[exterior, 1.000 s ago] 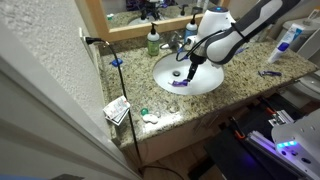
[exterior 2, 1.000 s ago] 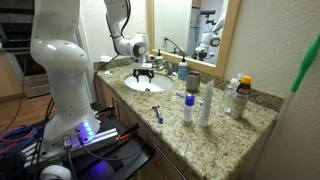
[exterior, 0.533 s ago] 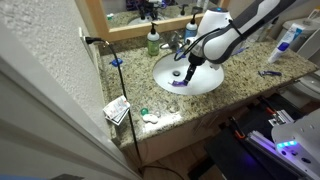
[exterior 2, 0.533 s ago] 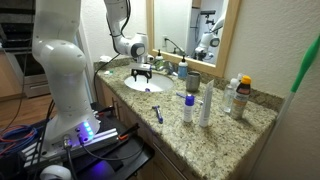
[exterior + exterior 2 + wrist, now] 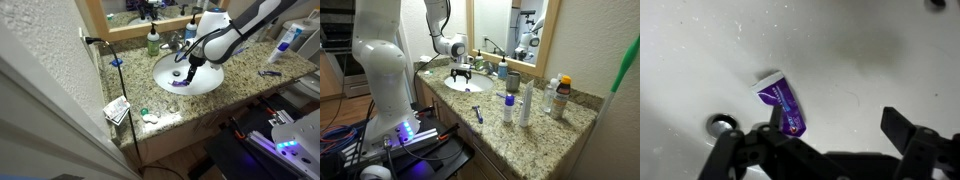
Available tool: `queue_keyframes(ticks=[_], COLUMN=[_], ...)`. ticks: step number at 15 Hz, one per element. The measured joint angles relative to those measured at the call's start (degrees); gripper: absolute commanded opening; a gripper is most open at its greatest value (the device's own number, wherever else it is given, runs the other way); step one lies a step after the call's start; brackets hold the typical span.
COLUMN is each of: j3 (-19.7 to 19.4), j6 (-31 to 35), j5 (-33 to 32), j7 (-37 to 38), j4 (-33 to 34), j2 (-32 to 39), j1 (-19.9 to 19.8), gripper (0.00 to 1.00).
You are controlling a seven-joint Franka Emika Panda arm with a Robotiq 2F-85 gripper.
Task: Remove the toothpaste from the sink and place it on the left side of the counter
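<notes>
The bench [image 5: 245, 82], one speckled granite top, carries the rest, and its free left part is where the tube has to end up. Set in it is the one sink [image 5: 165, 70], a white oval basin with a single chrome tap [image 5: 176, 41] behind it. I have one arm and it reaches down over the basin, seen in both exterior views.

My fingers [image 5: 906, 135] are spread wide and hold nothing. There are two of them, dark, entering from the bottom of the wrist view with a broad gap between.

The toothpaste [image 5: 780, 102] is the only tube in the basin. It lies flat on the white porcelain, short and purple-blue. Its long axis runs diagonally in the wrist view, from the flat crimped end at upper left down to the end nearest me at lower right. It is not centred in my gap — it sits well toward the finger on the picture's left, and its near end looks to be touching or just under that finger, though the blur makes this hard to tell. To close across the tube's width I judge I need to shift toward that side and turn a little.

One dark drain [image 5: 722, 125] lies just beside the tube, on the side away from the gap.
</notes>
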Motion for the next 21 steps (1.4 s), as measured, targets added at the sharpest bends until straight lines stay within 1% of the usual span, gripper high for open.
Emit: queue_keyframes(ticks=[12, 13, 14, 15, 17, 18, 19, 21], j3=[0.17, -0.41, -2.44, -6.04, -14.84, -17.81, -19.63, -20.62], j6=[0.01, 1.05, 3.45, 6.15, 11.19, 12.82, 14.06, 14.83], j5=[0.04, -1.73, -6.59, -12.04, -22.37, -25.49, -26.91, -27.27], j7=[0.01, 0.56, 2.76, 5.70, 12.32, 15.21, 16.68, 17.20], j4=[0.01, -0.14, -0.57, -1.07, -1.56, -1.55, -1.54, -1.37], j2=[0.00, 0.09, 0.44, 1.13, 3.42, 4.78, 5.99, 7.14], j1=[0.02, 0.42, 1.87, 4.69, 11.64, 14.04, 15.59, 16.71], gripper=[1.00, 1.00, 1.00, 1.00, 1.00, 1.00, 1.00, 1.00])
